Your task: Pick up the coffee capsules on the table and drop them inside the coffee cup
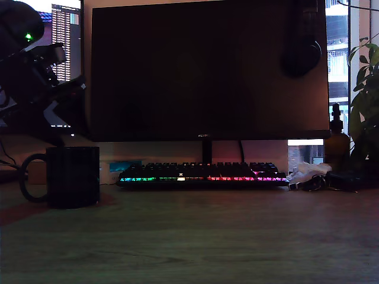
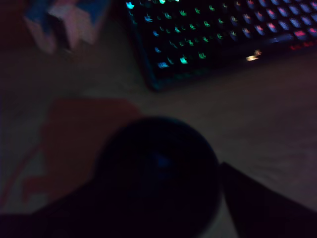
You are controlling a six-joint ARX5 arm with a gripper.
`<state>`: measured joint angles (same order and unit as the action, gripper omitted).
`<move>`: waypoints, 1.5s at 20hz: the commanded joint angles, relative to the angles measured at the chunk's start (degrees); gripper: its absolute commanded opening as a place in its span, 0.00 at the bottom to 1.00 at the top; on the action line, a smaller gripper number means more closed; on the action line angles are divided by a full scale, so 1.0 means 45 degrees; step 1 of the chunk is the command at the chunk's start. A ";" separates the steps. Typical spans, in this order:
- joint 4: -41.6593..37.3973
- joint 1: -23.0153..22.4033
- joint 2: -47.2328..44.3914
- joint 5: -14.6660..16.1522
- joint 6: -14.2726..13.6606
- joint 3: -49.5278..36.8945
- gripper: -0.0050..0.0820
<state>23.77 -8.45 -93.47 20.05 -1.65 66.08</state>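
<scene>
Exterior view, left to right: gripper [image 1: 56, 97] hangs above the coffee cup [image 1: 72, 176], at about 11 o'clock from its rim; jaw opening and any load cannot be told in this dim light. Keyboard [image 1: 201, 175] at 3 o'clock of the cup. No coffee capsules visible on the table [image 1: 195, 236]. Wrist view looks into the cup mouth [image 2: 158, 168]; faint blue speck inside, unidentifiable. Risk: off-centre release bounces a pod off the rim; a low descent knocks the cup.

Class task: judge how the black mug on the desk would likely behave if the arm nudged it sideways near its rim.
The mug looks a little taller than wide with a flat base on the table, so it could slide or tip. Its straight cylindrical wall suggests something rigid. The loop handle on the exterior view's left may make it swivel when pushed off-centre.
</scene>
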 commanded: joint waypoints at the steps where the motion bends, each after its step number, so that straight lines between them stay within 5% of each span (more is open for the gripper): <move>1: 0.0146 0.0044 0.0486 0.0481 0.0024 -0.0010 0.39; 4: 0.0364 0.0039 0.1141 0.1025 0.0034 -0.0015 0.03; 14: 0.2919 -0.0311 0.3585 0.1209 0.0238 -0.0019 0.04; 19: 0.3181 -0.0379 0.4138 0.1389 -0.0374 -0.0121 0.04; 30: -0.1540 -0.0447 0.7257 0.2623 -0.0393 -0.4833 0.04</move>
<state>18.44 -10.15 -62.17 31.48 -3.22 46.09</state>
